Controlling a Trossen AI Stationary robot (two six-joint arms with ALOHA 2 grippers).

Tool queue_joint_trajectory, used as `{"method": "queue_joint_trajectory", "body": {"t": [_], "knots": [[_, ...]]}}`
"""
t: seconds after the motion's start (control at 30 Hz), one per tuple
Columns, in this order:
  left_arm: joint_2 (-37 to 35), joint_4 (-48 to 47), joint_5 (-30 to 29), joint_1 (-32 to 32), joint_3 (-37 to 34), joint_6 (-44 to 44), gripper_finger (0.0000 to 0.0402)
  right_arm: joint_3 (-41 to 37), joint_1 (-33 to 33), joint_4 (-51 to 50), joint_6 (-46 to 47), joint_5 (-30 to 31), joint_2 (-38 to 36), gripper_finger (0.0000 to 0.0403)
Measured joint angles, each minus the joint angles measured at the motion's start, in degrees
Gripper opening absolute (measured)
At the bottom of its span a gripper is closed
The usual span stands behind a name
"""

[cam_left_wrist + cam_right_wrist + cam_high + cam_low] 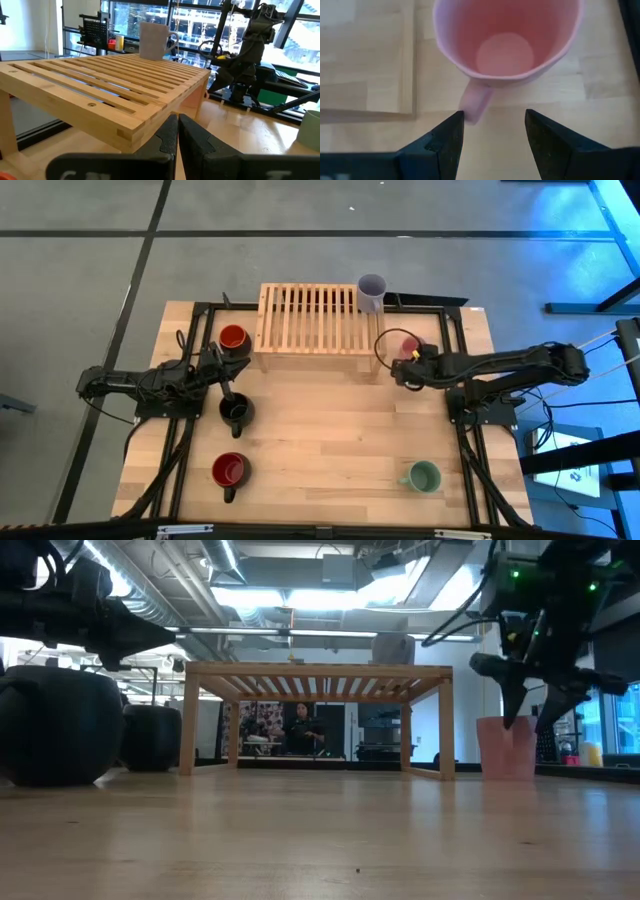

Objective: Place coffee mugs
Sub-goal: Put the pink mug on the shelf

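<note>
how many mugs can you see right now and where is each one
6. The lavender mug stands on the wooden rack; the orange-red mug left of the rack; pink mug under the right gripper; black mug by the left gripper; dark red mug front left; green mug front right.

Rack stood at table's far edge, centre. One mug sat on rack's right rear corner. Mug just left of rack, another just right, w/ right gripper over it. Mug left-centre by left gripper; two more near front, left & right.
</note>
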Motion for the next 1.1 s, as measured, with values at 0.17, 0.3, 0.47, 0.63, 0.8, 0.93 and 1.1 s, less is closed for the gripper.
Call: {"method": "queue_joint_trajectory", "body": {"t": [0.17, 0.3, 0.47, 0.63, 0.8, 0.93, 1.1], "knots": [[0.0, 0.0, 0.0, 0.0, 0.0, 0.0, 0.0007, -0.3, 0.0, 4.3, -0.1, 4.0, 2.0, 0.0198], [0.0, 0.0, 0.0, 0.0, 0.0, 0.0, 0.0007, -0.2, 0.0, 6.8, -0.2, 4.6, 3.9, 0.0198], [0.0, 0.0, 0.0, 0.0, 0.0, 0.1, 0.0007, -0.2, -0.1, 8.6, 0.3, 6.9, 6.1, 0.0198], [0.0, 0.0, -0.2, 0.0, 0.0, 0.1, 0.0007, -0.2, -0.2, 8.9, 3.8, 10.1, 8.9, 0.0198], [0.0, 0.0, -0.2, 0.0, 0.0, 0.1, 0.0007, -0.2, 0.0, 4.5, 8.5, 9.3, 10.5, 0.0198], [0.0, 0.0, -0.2, 0.0, 0.0, 0.1, 0.0007, -0.2, 0.0, 0.7, 8.6, 8.0, 9.6, 0.0198], [0.0, 0.0, -0.2, 0.0, 0.0, 0.1, 0.0007, -0.2, 0.0, -2.2, 7.6, 7.0, 6.4, 0.0198]]}}
